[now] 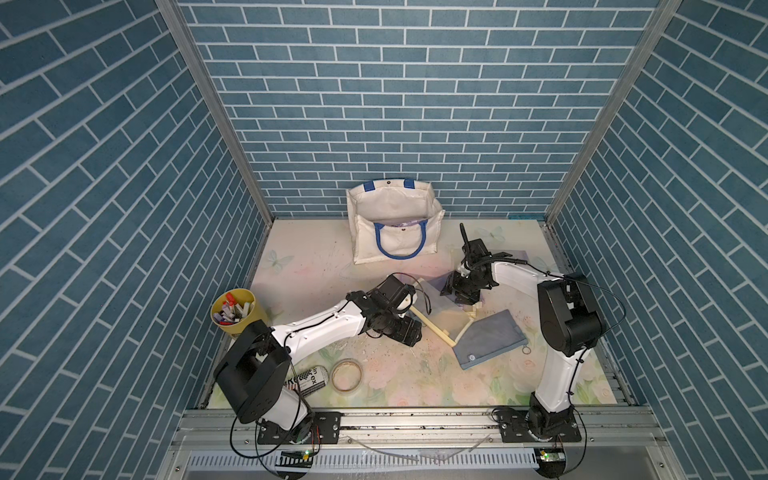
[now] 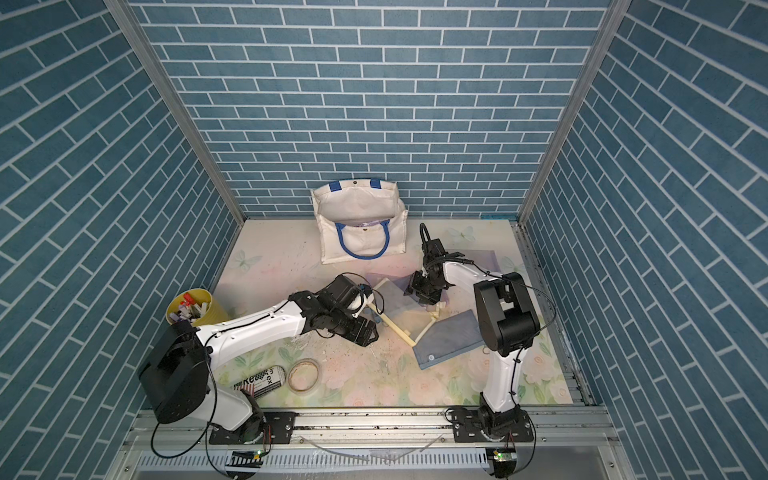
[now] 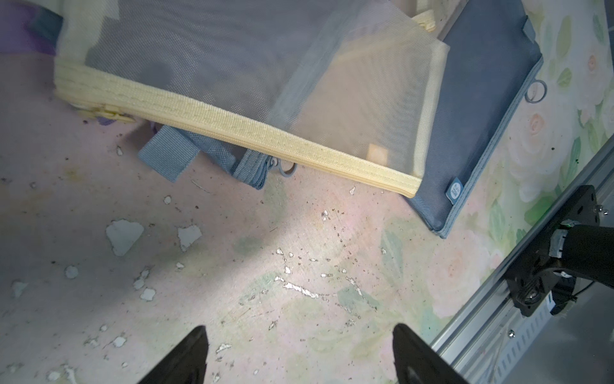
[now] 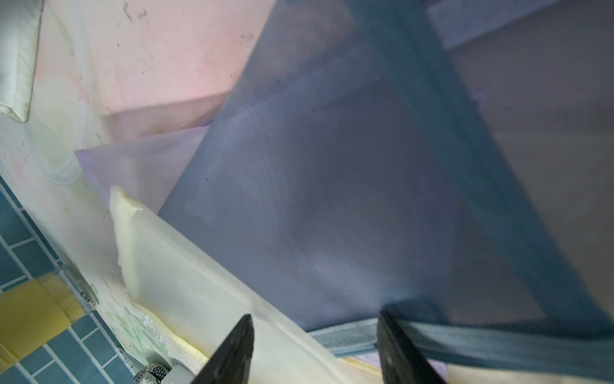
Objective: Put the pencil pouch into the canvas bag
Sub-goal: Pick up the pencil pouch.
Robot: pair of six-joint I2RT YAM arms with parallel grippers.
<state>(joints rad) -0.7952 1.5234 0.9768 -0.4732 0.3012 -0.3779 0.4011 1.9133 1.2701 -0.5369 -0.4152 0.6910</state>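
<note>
- In both top views the desk (image 1: 324,266) is boxed in by blue brick-pattern walls on three sides. A metal rail runs along its front edge, and both arms are bolted to it. The open room is at the back-left corner and along the left half, where the floral surface is scuffed and flaked.
- The canvas bag (image 1: 365,245) (image 2: 332,241) stands at the middle of the back edge. It is boxy off-white cloth with its mouth open and a blue loop handle hanging down its front wall.
- Right of the desk's centre four flat pouches overlap, all outside the bag: a purple mesh pouch, a blue mesh pouch (image 1: 432,286), a yellow-edged mesh pouch (image 1: 444,318) and a grey-blue pouch (image 1: 490,338) nearer the front-right corner.
- The right gripper (image 1: 459,297) hangs over the blue mesh pouch. The left gripper (image 1: 410,336) is just beside the yellow edge.
- A yellow cup of markers (image 1: 245,328) stands by the left edge. A can (image 1: 309,380) on its side and a tape roll (image 1: 333,376) lie near the front-left corner.
- In the left wrist view the left gripper (image 3: 299,327) is spread wide with nothing between its fingers, over bare flaked surface. The woven yellow zip band lies apart from it and overlaps the grey-blue pouch.
- In the right wrist view the right gripper (image 4: 315,314) straddles the sheer blue pouch's woven band. It does not pinch it.
</note>
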